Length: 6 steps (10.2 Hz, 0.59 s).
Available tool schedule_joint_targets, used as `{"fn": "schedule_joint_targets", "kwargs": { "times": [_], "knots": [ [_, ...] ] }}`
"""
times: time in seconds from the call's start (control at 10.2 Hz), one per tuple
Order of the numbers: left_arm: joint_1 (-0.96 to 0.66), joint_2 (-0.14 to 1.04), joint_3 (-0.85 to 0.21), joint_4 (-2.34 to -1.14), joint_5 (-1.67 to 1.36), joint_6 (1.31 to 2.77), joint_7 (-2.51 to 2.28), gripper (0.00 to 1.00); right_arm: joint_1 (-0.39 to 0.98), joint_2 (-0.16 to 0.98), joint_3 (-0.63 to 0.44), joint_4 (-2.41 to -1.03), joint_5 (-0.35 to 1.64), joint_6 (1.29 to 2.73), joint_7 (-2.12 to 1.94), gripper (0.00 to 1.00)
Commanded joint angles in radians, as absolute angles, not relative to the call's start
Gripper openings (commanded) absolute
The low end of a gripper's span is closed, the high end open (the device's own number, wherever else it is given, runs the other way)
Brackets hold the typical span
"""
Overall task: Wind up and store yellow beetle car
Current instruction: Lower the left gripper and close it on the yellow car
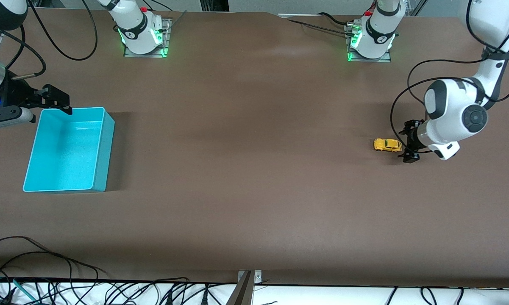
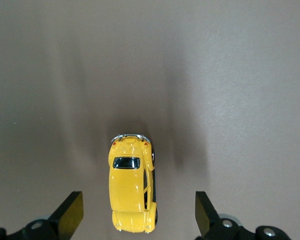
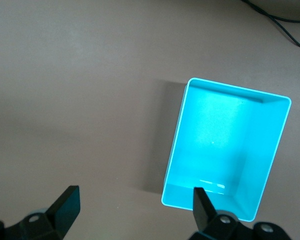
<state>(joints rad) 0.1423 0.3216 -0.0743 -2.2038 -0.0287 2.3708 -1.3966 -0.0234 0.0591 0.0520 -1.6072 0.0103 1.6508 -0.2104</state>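
The yellow beetle car (image 1: 387, 145) stands on its wheels on the brown table toward the left arm's end. My left gripper (image 1: 407, 143) is low beside it, open. In the left wrist view one end of the car (image 2: 131, 185) lies between the black fingertips (image 2: 70, 214), with a wide gap on each side and no contact; the left gripper (image 2: 139, 216) holds nothing. The teal bin (image 1: 70, 148) is empty at the right arm's end. My right gripper (image 1: 61, 101) hangs open over the bin's far edge. In the right wrist view the right gripper (image 3: 135, 210) has nothing in it beside the bin (image 3: 215, 140).
Both arm bases (image 1: 143, 34) stand along the far table edge with green lights. Black cables (image 1: 68, 288) lie off the table's near edge, and a metal bracket (image 1: 246, 286) sticks up there. Bare brown table lies between car and bin.
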Motion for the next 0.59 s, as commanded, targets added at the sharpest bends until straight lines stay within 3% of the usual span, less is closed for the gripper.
{"fn": "schedule_joint_targets", "kwargs": {
  "times": [0.0,0.49],
  "knots": [
    [0.121,0.347,-0.077,-2.223,-0.046,2.423,-1.437,0.99,-0.018,0.064,0.054,-1.591,-0.003,1.649,-0.224,1.00],
    [0.123,0.354,-0.075,-2.235,-0.044,2.427,-1.439,0.95,-0.017,0.069,0.057,-1.594,-0.003,1.647,-0.224,1.00]
  ]
}}
